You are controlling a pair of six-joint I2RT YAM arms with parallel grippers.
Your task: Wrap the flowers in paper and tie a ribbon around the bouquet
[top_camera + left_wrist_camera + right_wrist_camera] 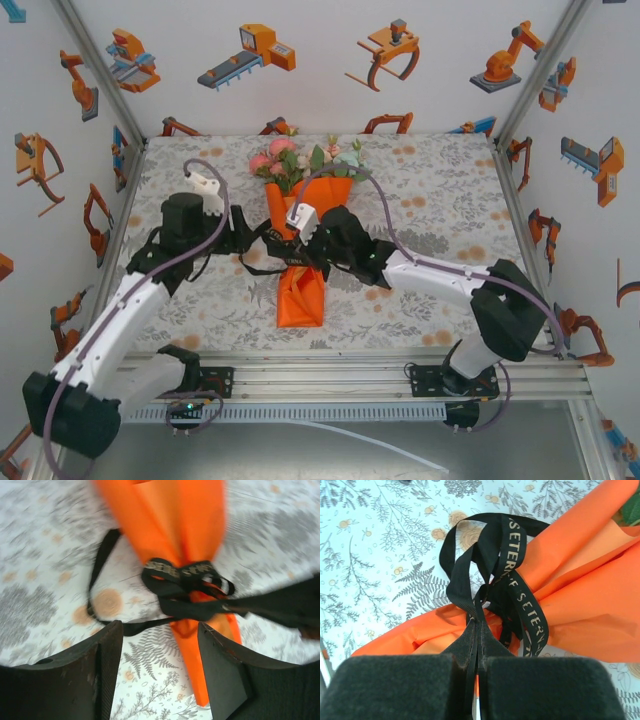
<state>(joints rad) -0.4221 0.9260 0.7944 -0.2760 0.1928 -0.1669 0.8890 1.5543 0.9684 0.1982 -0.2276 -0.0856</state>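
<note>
The wrapping looks finished. The thin, bright orange sheet of paper (pixel 300 295) is rolled into a cone around the bunch of pink, cream and pale green artificial flowers (pixel 298 160), and the blooms stick out of its wide far end. The bouquet (pixel 322 190) lies in the middle of the table with its leaf-patterned cloth (pixel 450 190), blooms far and narrow tail near.

The tying is well under way. The long, narrow black fabric ribbon with pale lettering (pixel 520 597) circles the waist of the cone and gathers into a knot there. A slack loop trails onto the cloth at the left of the cone.

The left gripper (pixel 159 645) hangs to the left of the cone, its jaws standing apart with nothing clamped between them. The right gripper (pixel 479 652) has its jaws pressed together on a strand of ribbon that runs straight from its tips to the knot.

What seems left is cinching the knot snug and letting go of the strand. Whether the knot is locked or only crossed over, I cannot tell.
</note>
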